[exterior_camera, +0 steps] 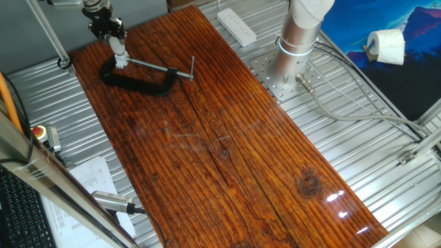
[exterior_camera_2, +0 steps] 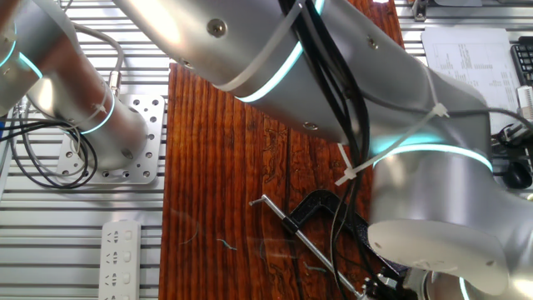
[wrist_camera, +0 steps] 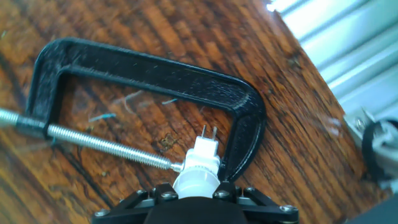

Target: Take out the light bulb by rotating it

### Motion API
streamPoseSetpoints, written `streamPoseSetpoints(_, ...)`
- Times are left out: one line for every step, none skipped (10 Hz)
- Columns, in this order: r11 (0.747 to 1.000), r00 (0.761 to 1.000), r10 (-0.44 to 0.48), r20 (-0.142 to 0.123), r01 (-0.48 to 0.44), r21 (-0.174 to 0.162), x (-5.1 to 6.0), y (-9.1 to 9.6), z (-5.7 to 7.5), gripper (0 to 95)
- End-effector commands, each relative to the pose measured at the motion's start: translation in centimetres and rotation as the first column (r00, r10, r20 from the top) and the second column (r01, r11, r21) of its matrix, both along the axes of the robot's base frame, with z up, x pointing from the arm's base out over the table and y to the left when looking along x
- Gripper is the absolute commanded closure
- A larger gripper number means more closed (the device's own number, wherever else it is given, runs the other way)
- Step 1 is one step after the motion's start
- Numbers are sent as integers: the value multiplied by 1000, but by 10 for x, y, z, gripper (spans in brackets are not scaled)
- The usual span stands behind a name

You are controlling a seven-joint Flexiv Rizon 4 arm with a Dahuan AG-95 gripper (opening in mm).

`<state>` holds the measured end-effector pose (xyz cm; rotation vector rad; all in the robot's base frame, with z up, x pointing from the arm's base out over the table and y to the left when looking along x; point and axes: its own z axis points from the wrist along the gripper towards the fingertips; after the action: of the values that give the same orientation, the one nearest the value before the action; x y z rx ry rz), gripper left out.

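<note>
The light bulb is small and white, with two thin pins at its far end. It sits in the mouth of the black C-clamp, between the steel screw bar's tip and the clamp's end jaw. My gripper is closed around the bulb from above. In one fixed view the gripper stands over the clamp at the board's far left, with the bulb below the fingers. In the other fixed view the arm hides the bulb, and only part of the clamp shows.
The clamp lies on a dark wooden board set on a ribbed metal table. A white power strip, the arm's base and a paper roll are to the right. A red button and papers are to the left.
</note>
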<state>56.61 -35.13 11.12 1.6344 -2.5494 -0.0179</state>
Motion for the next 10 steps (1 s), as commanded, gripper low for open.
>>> streamPoseSetpoints(992,992,129,-6,-129,-4,-1,1,-2,950)
streamPoseSetpoints(985,985,174,-9,-174,-7,-1,1,-2,950)
streamPoseSetpoints(975,975,222,-13,-222,-12,-1,2,-3,950)
streamPoseSetpoints(963,963,268,-17,-268,-16,-1,3,-3,950)
streamPoseSetpoints(949,949,315,-21,-315,-17,-1,3,-3,950)
streamPoseSetpoints(935,935,355,-26,-355,-16,-1,3,-3,950)
streamPoseSetpoints(919,919,392,-33,-393,-23,-1,3,-3,950)
streamPoseSetpoints(897,896,441,-38,-442,-22,-1,4,-3,950)
streamPoseSetpoints(878,878,477,-40,-478,-18,0,5,-4,950)
streamPoseSetpoints(865,865,500,-41,-501,-15,0,5,-4,950)
